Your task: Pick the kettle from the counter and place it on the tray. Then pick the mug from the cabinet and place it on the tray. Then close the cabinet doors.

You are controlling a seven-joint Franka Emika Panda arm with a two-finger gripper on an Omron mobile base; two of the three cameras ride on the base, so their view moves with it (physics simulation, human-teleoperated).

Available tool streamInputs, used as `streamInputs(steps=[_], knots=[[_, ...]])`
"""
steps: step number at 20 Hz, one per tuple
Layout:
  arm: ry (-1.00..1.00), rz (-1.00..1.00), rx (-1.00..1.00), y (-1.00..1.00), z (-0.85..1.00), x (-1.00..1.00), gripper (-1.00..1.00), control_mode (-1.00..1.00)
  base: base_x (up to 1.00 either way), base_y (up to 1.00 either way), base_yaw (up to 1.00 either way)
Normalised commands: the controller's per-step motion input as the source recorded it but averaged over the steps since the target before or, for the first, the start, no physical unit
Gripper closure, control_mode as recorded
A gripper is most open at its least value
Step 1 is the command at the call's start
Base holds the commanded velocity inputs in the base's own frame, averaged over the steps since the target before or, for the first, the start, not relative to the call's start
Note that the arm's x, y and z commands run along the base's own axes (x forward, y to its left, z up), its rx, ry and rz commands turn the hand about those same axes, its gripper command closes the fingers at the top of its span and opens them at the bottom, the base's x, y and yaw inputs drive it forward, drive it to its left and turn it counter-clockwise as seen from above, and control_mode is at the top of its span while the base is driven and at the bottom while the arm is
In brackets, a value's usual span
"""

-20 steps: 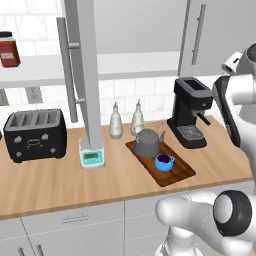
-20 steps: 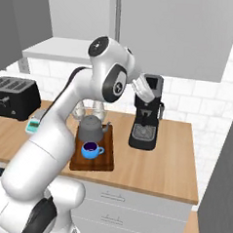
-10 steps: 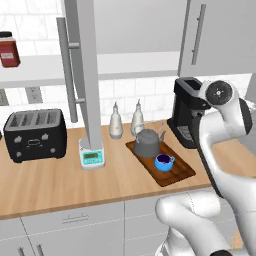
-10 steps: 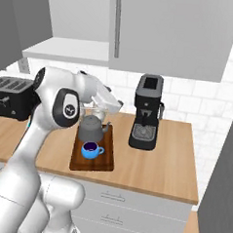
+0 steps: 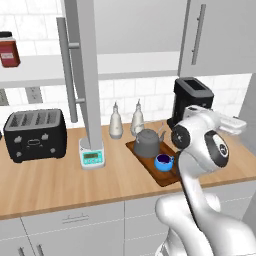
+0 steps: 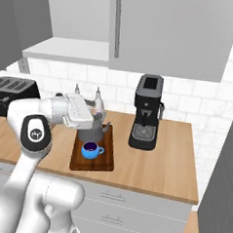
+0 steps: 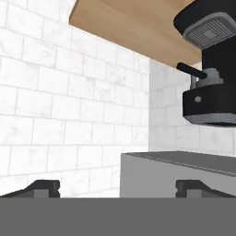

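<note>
The kettle (image 5: 147, 142) and the blue mug (image 5: 163, 162) both stood on the tray (image 5: 165, 177), the mug in front of the kettle, on the counter (image 5: 60, 182) just left of the black coffee machine (image 5: 191, 101). In the right base view the mug (image 6: 90, 149) sat near the tray's (image 6: 92, 162) middle with the kettle (image 6: 90, 131) behind it, partly covered by the arm.

The cabinet (image 5: 130, 65) was open: one door (image 5: 85, 75) swung out edge-on, its bar handle (image 5: 67, 70) facing left, above a small scale (image 5: 91, 156) with a green display too small to read. A red jar (image 5: 9, 50) sat on the shelf; its label was illegible. A toaster (image 5: 35, 134) and two pale bottles (image 5: 125, 120) also stood on the counter.

In the hand view the gripper (image 7: 118, 186) held its jaws spread wide with nothing between them, facing white wall tiles and the coffee machine (image 7: 209, 69), which appeared upside down. No brand marking was legible on it, perhaps owing to the coarse rendering.
</note>
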Motion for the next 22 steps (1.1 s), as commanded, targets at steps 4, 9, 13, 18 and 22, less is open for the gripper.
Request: streamInputs(steps=[4,9,13,18,22], knots=[[-0.05,-0.06,-0.26,0.42,-0.2,-0.41,-1.0,-1.0,0.0,0.0,0.0],[-0.08,-0.08,-0.28,0.62,0.0,-0.43,-1.0,-1.0,0.0,0.0,0.0],[-0.01,-0.11,-0.32,0.7,0.0,-0.16,-1.0,-1.0,0.0,0.0,0.0],[-0.03,-0.14,-0.27,0.7,0.08,-0.27,-1.0,-1.0,0.0,0.0,0.0],[-0.01,-0.12,-0.19,0.86,0.16,-0.32,-1.0,-1.0,0.0,0.0,0.0]])
